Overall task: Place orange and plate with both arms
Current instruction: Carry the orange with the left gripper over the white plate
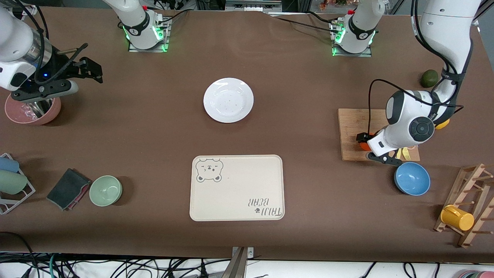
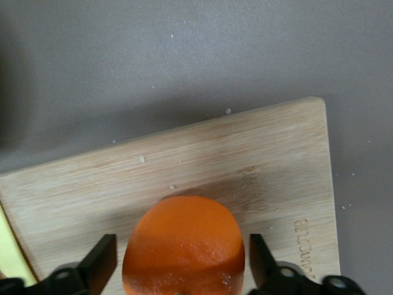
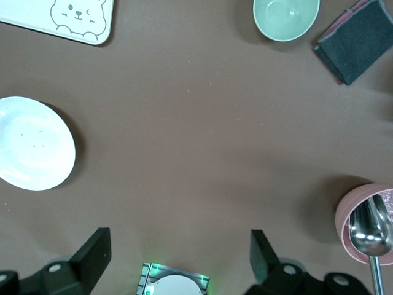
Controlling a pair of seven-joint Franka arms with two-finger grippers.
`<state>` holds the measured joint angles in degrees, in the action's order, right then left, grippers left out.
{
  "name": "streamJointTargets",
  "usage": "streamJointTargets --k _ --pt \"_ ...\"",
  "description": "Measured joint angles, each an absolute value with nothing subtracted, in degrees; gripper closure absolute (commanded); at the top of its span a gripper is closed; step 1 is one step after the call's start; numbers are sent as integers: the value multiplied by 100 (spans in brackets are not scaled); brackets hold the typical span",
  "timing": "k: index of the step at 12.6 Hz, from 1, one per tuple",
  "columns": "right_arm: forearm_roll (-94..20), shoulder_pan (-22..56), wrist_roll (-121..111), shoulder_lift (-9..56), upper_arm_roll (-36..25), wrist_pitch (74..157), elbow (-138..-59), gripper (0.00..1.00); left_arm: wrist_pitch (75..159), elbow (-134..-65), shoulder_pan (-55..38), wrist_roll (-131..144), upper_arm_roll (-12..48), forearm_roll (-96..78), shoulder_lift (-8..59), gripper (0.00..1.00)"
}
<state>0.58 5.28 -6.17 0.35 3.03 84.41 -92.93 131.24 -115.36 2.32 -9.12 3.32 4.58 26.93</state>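
From the front, the plate point(image 1: 228, 100) lies bare at mid-table, farther from the camera than the cream bear tray point(image 1: 237, 188), which also holds nothing. The left gripper point(image 1: 364, 146) is down over the wooden cutting board point(image 1: 349, 131) toward the left arm's end of the table, with the orange point(image 1: 363, 145) showing between its fingers. Just nearer the camera sits an empty blue bowl point(image 1: 412, 178). The right gripper point(image 1: 88, 71) hangs above the table near a pink bowl point(image 1: 32, 110); a green bowl point(image 1: 105, 190) beside a dark cloth point(image 1: 67, 189) stands empty.

In the left wrist view the fingers point(image 2: 101, 261) flank the orange point(image 2: 184, 243) on the board point(image 2: 245, 166), spread a little wider than the fruit; contact looks unlikely but is hard to judge.

The right wrist view shows its fingers point(image 3: 92, 255) wide apart over bare table, the plate point(image 3: 34, 142) well apart, and a metal spoon point(image 3: 371, 230) in the pink bowl point(image 3: 350, 212).
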Motion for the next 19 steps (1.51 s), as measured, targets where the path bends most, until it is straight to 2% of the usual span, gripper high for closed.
streamJointTargets --k 1,4,7,10,12,15,19 --pt "59 528 -617 35 303 8442 -9293 0 13125 -11535 232 -912 334 458 2690 63" --pt "59 520 -617 35 230 8443 -9292 0 13124 -11523 226 -912 340 457 2683 69" --pt "59 501 -642 34 71 8443 -9289 0 12634 -11147 219 -838 542 431 2641 70" --pt "56 501 -645 27 73 8439 -9281 0 11676 -10396 158 94 1140 307 2539 70" --pt "55 508 -645 23 87 8434 -9278 0 11549 -10218 -30 1085 1523 197 2519 68" --pt "54 520 -645 7 103 8404 -9267 0 11569 -10151 -867 2706 1763 -105 2619 68" --pt "54 520 -645 5 103 8345 -9261 0 11593 -9411 -2053 4489 1780 -491 3008 68"
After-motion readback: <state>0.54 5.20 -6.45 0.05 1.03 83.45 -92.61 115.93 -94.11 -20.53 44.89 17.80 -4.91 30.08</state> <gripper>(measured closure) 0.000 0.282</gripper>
